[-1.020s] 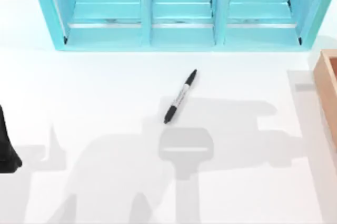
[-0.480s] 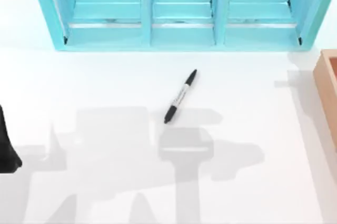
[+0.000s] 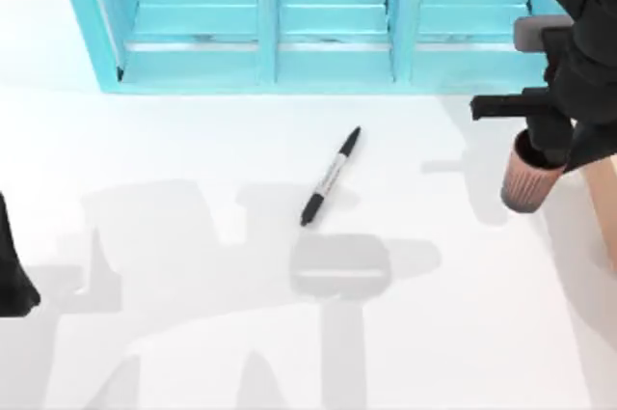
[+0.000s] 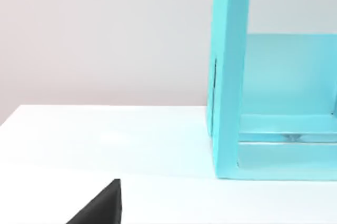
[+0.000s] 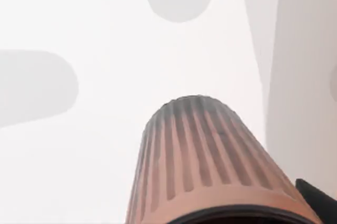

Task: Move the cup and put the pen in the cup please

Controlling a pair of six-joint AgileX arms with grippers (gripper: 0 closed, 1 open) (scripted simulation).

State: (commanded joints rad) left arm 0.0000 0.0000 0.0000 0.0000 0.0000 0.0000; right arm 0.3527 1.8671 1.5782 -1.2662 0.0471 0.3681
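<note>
Cup (image 3: 528, 183) rim hidden under right end effector (image 3: 551, 151), grip unclear; pen (image 3: 331, 176) flat.

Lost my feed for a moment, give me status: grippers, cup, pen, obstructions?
Right gripper carrying cup at table's right, by the wooden box. Left gripper parked at left edge. Pen flat mid-table, nothing around it.

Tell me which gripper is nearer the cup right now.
Right. The right gripper is at the cup, on its rim near the table's right side. The left gripper sits parked at the far left edge, beyond the pen.
</note>
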